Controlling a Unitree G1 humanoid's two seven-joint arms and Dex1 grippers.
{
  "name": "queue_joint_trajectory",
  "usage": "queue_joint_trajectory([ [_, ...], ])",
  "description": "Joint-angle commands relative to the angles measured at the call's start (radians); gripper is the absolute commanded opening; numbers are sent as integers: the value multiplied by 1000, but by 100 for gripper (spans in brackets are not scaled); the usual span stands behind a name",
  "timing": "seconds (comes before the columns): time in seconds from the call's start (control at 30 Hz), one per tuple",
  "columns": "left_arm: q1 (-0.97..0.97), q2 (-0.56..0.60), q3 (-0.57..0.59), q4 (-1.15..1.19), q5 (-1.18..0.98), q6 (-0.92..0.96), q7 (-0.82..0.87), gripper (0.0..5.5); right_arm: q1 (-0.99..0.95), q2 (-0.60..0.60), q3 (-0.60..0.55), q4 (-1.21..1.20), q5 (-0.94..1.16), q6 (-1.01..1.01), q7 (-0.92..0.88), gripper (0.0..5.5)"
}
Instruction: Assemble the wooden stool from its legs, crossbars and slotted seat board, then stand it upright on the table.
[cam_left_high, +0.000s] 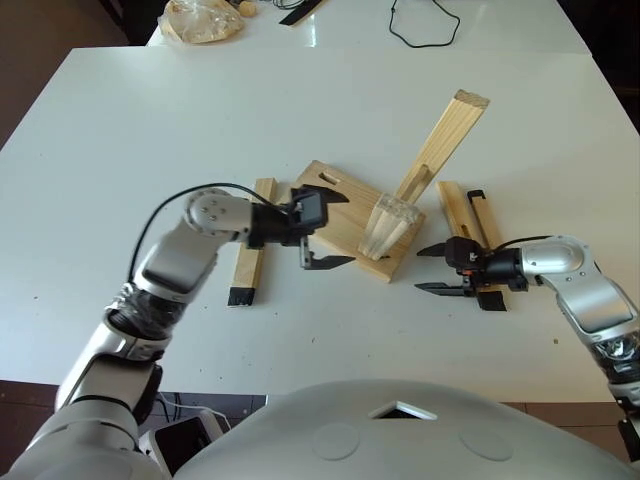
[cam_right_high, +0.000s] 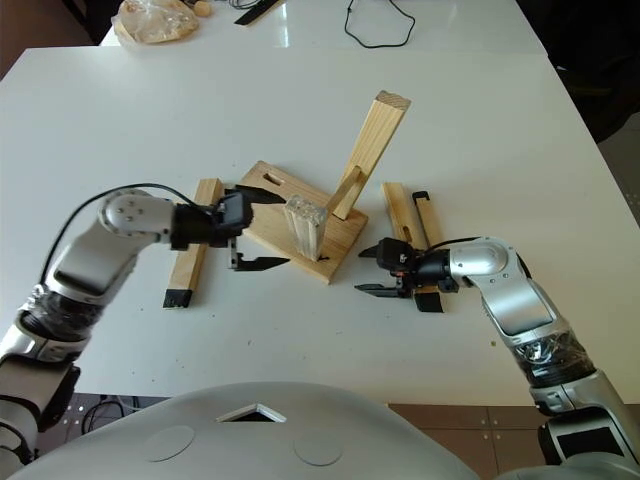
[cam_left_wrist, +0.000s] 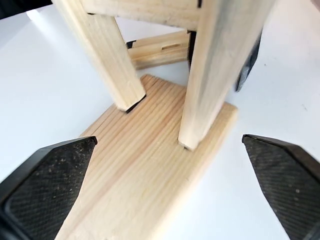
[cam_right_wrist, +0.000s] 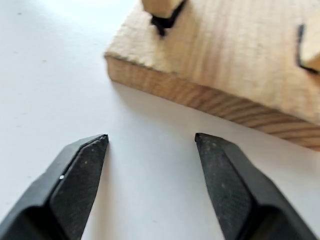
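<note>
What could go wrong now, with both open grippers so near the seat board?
The two legs stand in the seat board with dark gaps at their feet, so they may sit loosely; a nudge from the left gripper could tip them. The right gripper hangs by the loose wooden pieces beside the board and might knock them away.

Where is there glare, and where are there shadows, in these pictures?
Left eye view: glare on the glossy far table. Right wrist view: a soft shadow on the table along the board's edge.
</note>
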Motion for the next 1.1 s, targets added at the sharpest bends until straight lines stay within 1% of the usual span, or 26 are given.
queue_joint_trajectory([
  [0.03, -74, 18, 50, 102, -11, -23, -39, 540, 22, -2, 20, -49, -13, -3, -4, 320],
  [0.1, -149, -14, 58, 242, 45, -70, 8, 540, 25, 6, 32, -54, -21, -4, -10, 320],
  [0.23, -299, -87, 47, 589, 203, -268, 168, 540, 18, 8, 43, -50, -24, -7, -8, 320],
  [0.37, -375, -134, -34, 894, 385, -550, 297, 540, 5, 10, 54, -40, -33, -15, -9, 320],
  [0.43, -389, -155, -61, 987, 435, -651, 313, 540, 2, 12, 62, -43, -38, -19, -7, 320],
  [0.5, -391, -165, -87, 1045, 471, -736, 294, 540, 18, -6, 70, -64, -35, -46, 21, 320],
  [0.6, -369, -157, -123, 1066, 499, -824, 238, 540, 23, -6, 78, -77, -33, -52, 26, 320],
  [0.77, -321, -87, -176, 1056, 547, -922, 162, 540, 8, 19, 60, -57, -43, -13, -33, 320],
  [0.9, -272, -47, -164, 971, 495, -899, 97, 540, -2, 32, 34, -39, -45, 2, -78, 320],
  [1.1, -161, 17, -144, 755, 416, -806, 46, 540, -41, 43, 9, 22, -78, -18, -137, 320],
])
